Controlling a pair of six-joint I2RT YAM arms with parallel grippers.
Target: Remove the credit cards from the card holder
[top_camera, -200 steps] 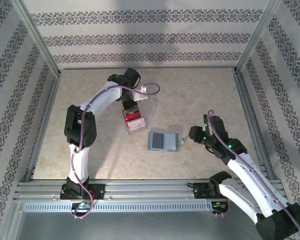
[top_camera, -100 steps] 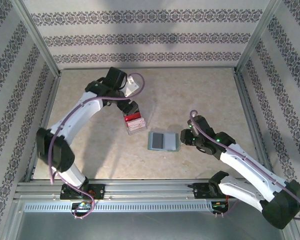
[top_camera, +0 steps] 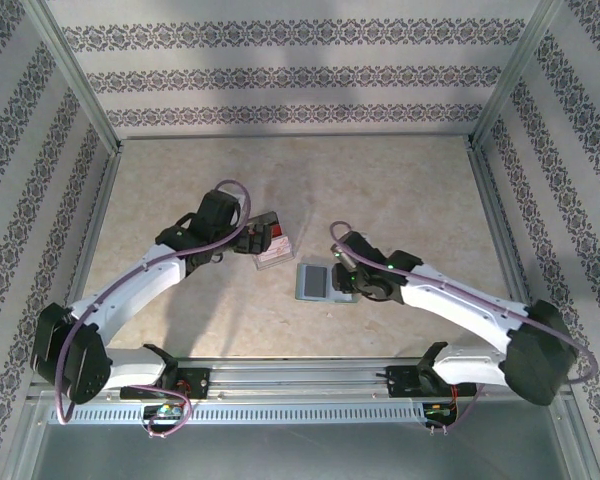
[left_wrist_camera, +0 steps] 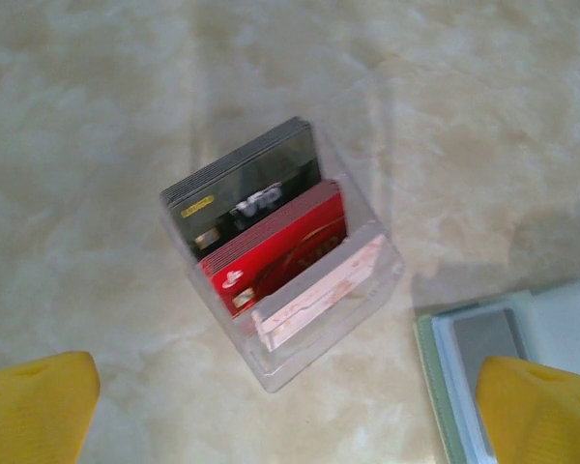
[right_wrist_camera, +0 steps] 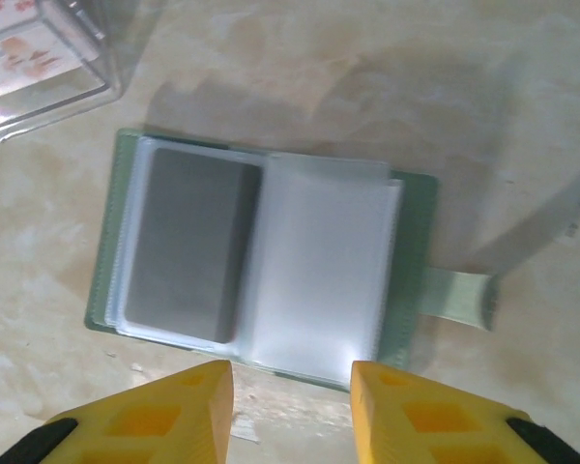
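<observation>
The beige marbled tabletop [top_camera: 400,180] lies bare across its far half toward 12 o'clock. Patterned walls [top_camera: 300,80] close 3 sides and an aluminium rail [top_camera: 300,375] runs along the near edge, so the free room for lifting and carrying is up there, while the work is crowded at the middle. The white left arm [top_camera: 130,290] reaches in from 7 o'clock, and its left gripper [left_wrist_camera: 285,411] hovers above the clear plastic tray [left_wrist_camera: 280,372], yellow fingers spread wide with nothing held. The white right arm [top_camera: 460,305] comes in from 4 o'clock. Its right gripper [right_wrist_camera: 290,411] hangs at the near edge of the pale teal-blue folding card holder [right_wrist_camera: 406,271], fingers parted narrowly and gripping nothing. The tray carries 3 upright stacks: dark grey cards [left_wrist_camera: 246,188], red cards [left_wrist_camera: 280,256] and pale pink cards [left_wrist_camera: 319,290]. By my reading, the grey and red ones are already out of the holder. The holder lies open and flat near the table's centre, just beside the tray at its 4 o'clock, with a thin strip of table between them. Its right sleeve looks empty. In its left sleeve sits 1 flat dark grey card [right_wrist_camera: 188,246], so at least that one remains to be pulled. I cannot tell which sleeve edge is open. The small clasp tab [right_wrist_camera: 459,295] sticks out at 3 o'clock.
</observation>
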